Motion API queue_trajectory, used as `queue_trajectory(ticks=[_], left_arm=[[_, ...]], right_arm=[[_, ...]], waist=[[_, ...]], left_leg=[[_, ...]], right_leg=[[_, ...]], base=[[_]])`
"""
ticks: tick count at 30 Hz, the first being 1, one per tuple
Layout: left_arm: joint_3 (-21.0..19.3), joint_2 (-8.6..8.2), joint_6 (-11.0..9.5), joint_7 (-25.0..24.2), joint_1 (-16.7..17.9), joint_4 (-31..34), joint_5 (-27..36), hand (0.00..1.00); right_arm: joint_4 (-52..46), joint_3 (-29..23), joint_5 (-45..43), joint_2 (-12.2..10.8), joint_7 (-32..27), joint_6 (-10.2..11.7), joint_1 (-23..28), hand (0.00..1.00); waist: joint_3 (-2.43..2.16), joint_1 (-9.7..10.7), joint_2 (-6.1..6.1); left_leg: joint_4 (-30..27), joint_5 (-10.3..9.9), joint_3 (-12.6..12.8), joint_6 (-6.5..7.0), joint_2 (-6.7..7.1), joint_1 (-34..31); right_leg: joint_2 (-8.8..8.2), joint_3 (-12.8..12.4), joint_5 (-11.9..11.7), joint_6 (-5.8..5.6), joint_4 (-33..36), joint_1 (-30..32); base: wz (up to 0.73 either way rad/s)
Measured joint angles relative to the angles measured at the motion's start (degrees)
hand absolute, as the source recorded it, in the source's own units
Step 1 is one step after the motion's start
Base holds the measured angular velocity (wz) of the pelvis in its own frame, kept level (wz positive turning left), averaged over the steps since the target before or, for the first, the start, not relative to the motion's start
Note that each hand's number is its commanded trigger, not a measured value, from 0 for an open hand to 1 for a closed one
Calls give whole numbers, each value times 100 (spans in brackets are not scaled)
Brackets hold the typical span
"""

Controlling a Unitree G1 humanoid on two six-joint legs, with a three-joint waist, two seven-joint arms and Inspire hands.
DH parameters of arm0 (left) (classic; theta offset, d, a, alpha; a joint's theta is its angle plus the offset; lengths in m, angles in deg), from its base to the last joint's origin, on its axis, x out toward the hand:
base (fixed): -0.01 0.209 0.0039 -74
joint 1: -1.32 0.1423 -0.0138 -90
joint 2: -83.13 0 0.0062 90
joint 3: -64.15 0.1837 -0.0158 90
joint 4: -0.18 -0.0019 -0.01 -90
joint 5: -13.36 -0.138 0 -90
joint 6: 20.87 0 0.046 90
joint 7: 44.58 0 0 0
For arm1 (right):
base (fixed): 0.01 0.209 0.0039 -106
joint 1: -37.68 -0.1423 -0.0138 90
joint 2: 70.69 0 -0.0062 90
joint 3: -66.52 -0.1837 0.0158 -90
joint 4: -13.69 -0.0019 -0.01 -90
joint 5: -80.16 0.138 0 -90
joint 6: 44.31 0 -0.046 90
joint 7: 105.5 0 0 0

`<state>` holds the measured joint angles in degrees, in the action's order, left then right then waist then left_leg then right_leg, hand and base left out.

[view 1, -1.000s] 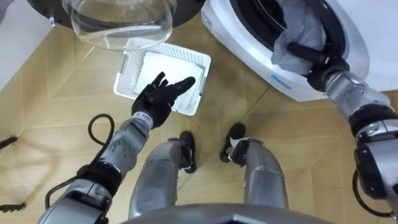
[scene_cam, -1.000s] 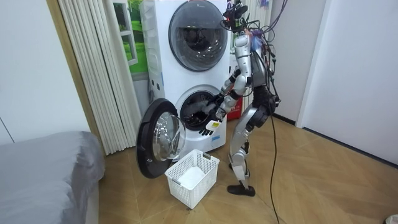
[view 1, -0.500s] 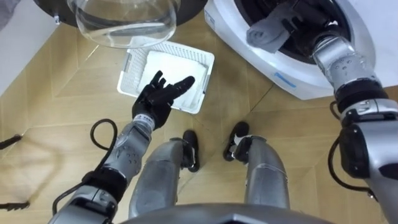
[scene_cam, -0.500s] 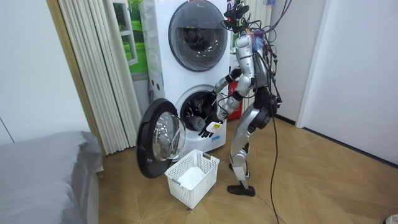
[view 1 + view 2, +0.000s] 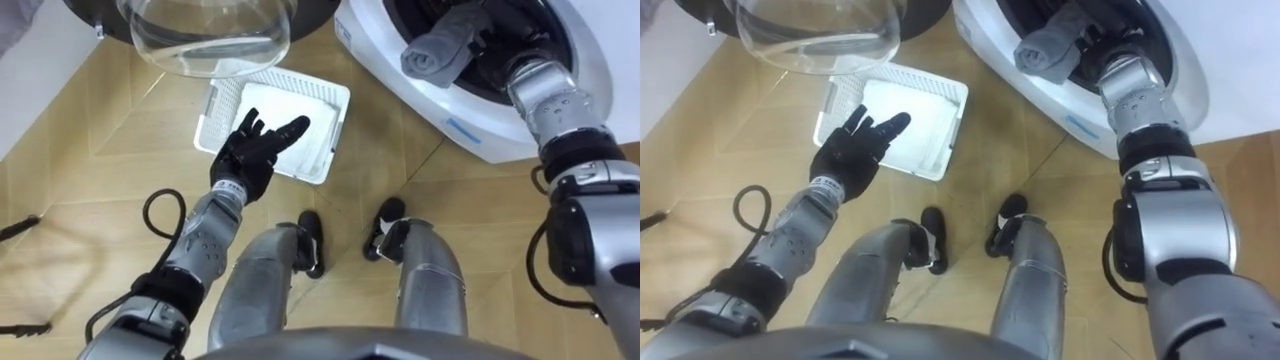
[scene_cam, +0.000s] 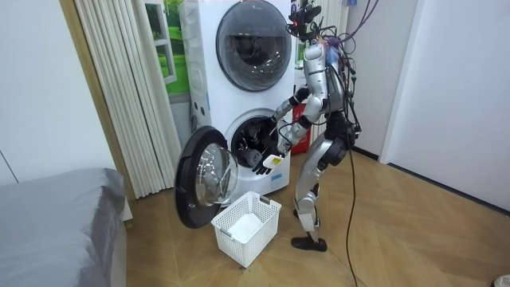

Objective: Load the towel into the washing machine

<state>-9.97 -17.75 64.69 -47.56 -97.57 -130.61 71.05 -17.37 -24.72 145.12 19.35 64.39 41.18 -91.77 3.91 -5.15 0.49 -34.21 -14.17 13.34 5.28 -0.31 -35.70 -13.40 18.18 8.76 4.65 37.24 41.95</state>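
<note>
Towel: grey towel (image 5: pixel 438 52), rolled up, lay in the mouth of the drum of the washing machine (image 5: pixel 470 135), resting on the dark door seal at the opening's lower edge.
Right hand: right hand (image 5: pixel 492 40) was reached into the drum just behind the towel and touching or nearly touching it; its fingers were mostly lost in the dark opening, so whether they gripped the towel could not be told.
Left hand: left hand (image 5: pixel 255 150) was held out above the near edge of the basket, palm down, fingers straight and spread, holding nothing.
Basket: white plastic basket (image 5: pixel 222 98) stood on the floor between the open door and the machine's front, with a flat white piece lying in its bottom.
Door: round door (image 6: pixel 205 179) of the lower machine stood swung wide to the room view's left, and its clear glass bowl (image 5: pixel 205 40) showed above the basket in the eye views.
Upper unit: second machine (image 6: pixel 251 36) was stacked on top, with its door closed.
Robot: stood upright on the wood floor (image 5: pixel 100 170) facing the lower machine, feet just behind the basket, right arm stretched forward into the drum.
Surroundings: pale curtain (image 6: pixel 131 96) and a grey bed (image 6: pixel 56 231) were at the room view's left.
</note>
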Motion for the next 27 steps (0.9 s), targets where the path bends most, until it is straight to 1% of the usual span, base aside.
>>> queue_trajectory(ticks=[2,3,5,7,9,11,12,13,14,15,16,17,18,19,20,21,22,23,24,26,27], left_arm=[[4,-2,0,-15,-7,-214,-100,0],[2,2,0,-16,-5,-265,-153,0],[-4,39,25,-16,6,-367,-361,0],[-13,85,30,-15,14,-409,-567,0],[-23,119,29,-16,45,-409,-609,0],[-45,177,26,-18,130,-441,-633,0],[-62,182,25,-18,161,-476,-706,0],[-120,205,27,-16,275,-512,-933,0],[-285,218,26,-3,435,-530,-1170,0],[-366,230,21,9,526,-551,-1301,0],[-449,282,8,32,687,-643,-1553,0],[-481,346,-8,83,813,-752,-1769,0],[-532,359,-9,134,950,-793,-1906,0],[-679,368,-12,193,1165,-841,-2103,0],[-828,377,-25,263,1400,-865,-2414,0],[-906,376,-27,293,1506,-879,-2613,0],[-977,377,-73,357,1648,-1007,-2930,0],[-1069,375,-78,379,1722,-1230,-3193,0],[-1131,377,-81,386,1742,-1302,-3328,0],[-1221,425,-103,531,1860,-1541,-3861,0],[-1250,424,-103,581,1867,-1589,-3973,0]], right_arm=[[173,4,5,-6,168,7,40,0],[178,7,-7,-11,197,8,77,0],[177,76,-19,-13,370,77,273,0],[177,187,-99,-11,534,173,477,0],[174,238,-392,-11,671,225,638,0],[143,271,-596,-18,891,357,974,0],[143,272,-691,-18,935,389,1083,0],[140,276,-892,-31,1018,485,1342,0],[133,275,-1011,-61,1068,561,1598,0],[130,280,-1078,-76,1085,607,1727,0],[129,328,-1274,-97,1111,749,2096,0],[103,394,-1507,-110,1135,849,2447,0],[110,418,-1652,-121,1158,880,2653,0],[112,455,-1965,-154,1158,902,3048,0],[124,452,-2337,-202,1159,924,3404,0],[152,449,-2517,-231,1158,951,3567,0],[289,450,-2828,-273,1166,971,3825,0],[478,455,-3165,-283,1199,971,4026,0],[529,447,-3347,-283,1217,971,4126,0],[603,464,-3995,-292,1206,974,4438,0],[607,471,-4091,-296,1209,983,4499,0]], waist=[[0,-15,-43],[-2,-23,-46],[-5,-52,-53],[-8,-64,-50],[-13,-89,-58],[-21,-104,-69],[-36,-100,-86],[-89,-102,-113],[-145,-109,-117],[-157,-109,-119],[-169,-97,-128],[-215,-86,-123],[-260,-75,-121],[-314,-38,-121],[-322,41,-118],[-327,60,-112],[-340,85,-99],[-371,127,-79],[-374,158,-73],[-396,194,-20],[-391,211,-9]], left_leg=[[146,18,-3,-14,4,218],[185,23,-4,-21,1,269],[304,39,-47,-47,-20,423],[512,84,-112,-81,-33,617],[641,92,-107,-87,-56,754],[800,96,-123,-97,-93,996],[831,98,-142,-102,-100,1074],[910,97,-150,-107,-117,1216],[1028,93,-141,-113,-117,1390],[1106,92,-142,-115,-114,1494],[1253,96,-146,-124,-114,1735],[1415,96,-148,-137,-113,1964],[1515,90,-147,-150,-115,2087],[1680,97,-146,-167,-118,2335],[1799,95,-144,-177,-126,2552],[1884,96,-135,-188,-126,2675],[2000,94,-107,-198,-130,2871],[2079,94,-105,-204,-128,3005],[2105,88,-108,-213,-128,3064],[2260,84,-77,-227,-126,3269],[2273,81,-76,-231,-128,3315]], right_leg=[[32,26,4,-13,-127,-218],[44,37,3,-15,-169,-268],[97,95,-11,-28,-323,-463],[218,87,-59,-82,-574,-690],[289,86,-103,-97,-738,-832],[386,131,-148,-129,-962,-1128],[409,156,-157,-138,-1045,-1229],[467,173,-178,-168,-1185,-1409],[499,193,-183,-187,-1290,-1571],[538,196,-182,-200,-1354,-1669],[591,206,-191,-233,-1492,-1907],[630,202,-194,-261,-1598,-2110],[659,197,-198,-278,-1680,-2221],[717,195,-215,-311,-1853,-2463],[768,176,-226,-331,-1971,-2676],[793,157,-226,-344,-2020,-2771],[836,109,-232,-359,-2103,-2936],[859,84,-228,-374,-2167,-3053],[868,78,-222,-384,-2181,-3104],[908,43,-219,-401,-2262,-3266],[915,42,-220,-402,-2273,-3311]], base=[[-2],[0],[3],[3],[-7],[0],[8],[7],[0],[-4],[0],[0],[-7],[-8],[-9],[-14],[-17],[-14],[-8],[-14],[-11]])
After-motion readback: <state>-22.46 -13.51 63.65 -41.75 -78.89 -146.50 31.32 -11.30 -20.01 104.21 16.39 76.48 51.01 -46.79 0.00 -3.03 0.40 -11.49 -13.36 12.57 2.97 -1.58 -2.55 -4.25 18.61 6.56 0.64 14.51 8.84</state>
